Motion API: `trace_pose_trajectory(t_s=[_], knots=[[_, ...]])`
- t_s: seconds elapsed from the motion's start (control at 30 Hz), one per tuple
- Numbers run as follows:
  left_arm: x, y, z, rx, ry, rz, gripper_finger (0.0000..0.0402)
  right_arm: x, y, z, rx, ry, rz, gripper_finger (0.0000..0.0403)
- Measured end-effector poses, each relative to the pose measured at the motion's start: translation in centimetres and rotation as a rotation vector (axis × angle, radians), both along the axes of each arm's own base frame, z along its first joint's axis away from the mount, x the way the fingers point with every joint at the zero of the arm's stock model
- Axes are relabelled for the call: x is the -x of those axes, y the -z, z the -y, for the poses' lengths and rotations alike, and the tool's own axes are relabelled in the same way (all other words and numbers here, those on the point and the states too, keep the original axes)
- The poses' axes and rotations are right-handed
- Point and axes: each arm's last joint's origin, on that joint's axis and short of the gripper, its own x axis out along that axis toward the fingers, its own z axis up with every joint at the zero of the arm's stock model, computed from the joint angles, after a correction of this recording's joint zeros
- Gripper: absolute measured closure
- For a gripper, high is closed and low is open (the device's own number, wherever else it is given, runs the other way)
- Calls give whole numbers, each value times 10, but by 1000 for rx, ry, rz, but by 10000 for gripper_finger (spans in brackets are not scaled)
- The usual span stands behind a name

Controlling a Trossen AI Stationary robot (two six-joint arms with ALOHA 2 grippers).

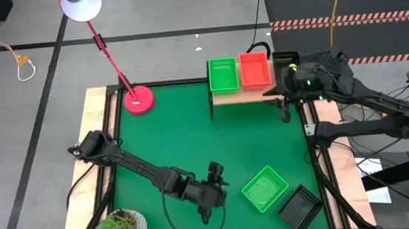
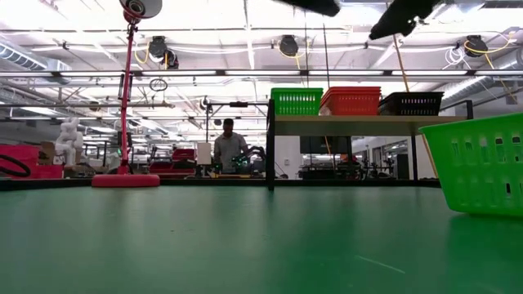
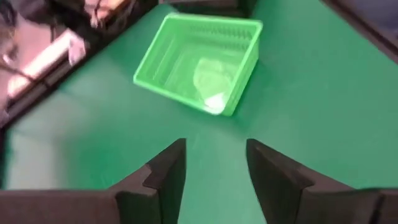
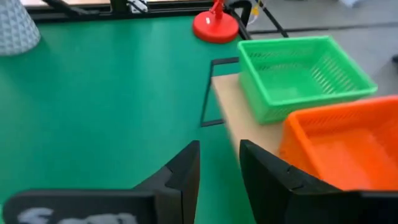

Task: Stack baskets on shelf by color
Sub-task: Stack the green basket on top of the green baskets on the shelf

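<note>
1. Now my left gripper [image 3: 214, 171] hangs over the green table [image 1: 169, 132] near its front edge. Its two fingers are spread apart and hold nothing.
2. A loose green basket [image 3: 198, 62] sits on the table just ahead of that gripper, apart from it. It is turned slantwise, so one long side faces my fingers at an angle.
3. A loose black basket [image 1: 300, 208] lies just past the green one, by the table's front corner.
4. My left gripper is much nearer to both loose baskets than my right gripper [image 4: 219, 168], so I think the left one should reach.
5. My right gripper is moving by the shelf's front edge, well away, with its fingers a little apart and empty.
6. On the shelf a green stack [image 2: 296, 100], an orange-red stack [image 2: 350, 100] and a black stack [image 2: 411, 103] stand in a row.
7. There is bare table between my left gripper and the green basket. On the far side the black basket and the table edge are close, so I must not push it that way.
</note>
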Motion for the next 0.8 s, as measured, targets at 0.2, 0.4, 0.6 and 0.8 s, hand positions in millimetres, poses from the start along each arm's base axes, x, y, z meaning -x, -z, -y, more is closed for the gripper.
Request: trace_pose_trajectory(t_s=[0.2, 0.4, 0.6, 0.8], knots=[[5, -4, 19, -4, 116, 45, 231, -7, 0, -35, -33, 5, 12, 297], [5, -2, 27, 23, 155, 56, 231, -19, 3, -67, -12, -23, 23, 298], [-3, 2, 24, 42, 165, 80, 231, -33, 11, -98, -9, -77, 15, 298], [-19, 5, 9, 49, 178, 127, 231, -43, 23, -124, 15, -86, -21, 298]])
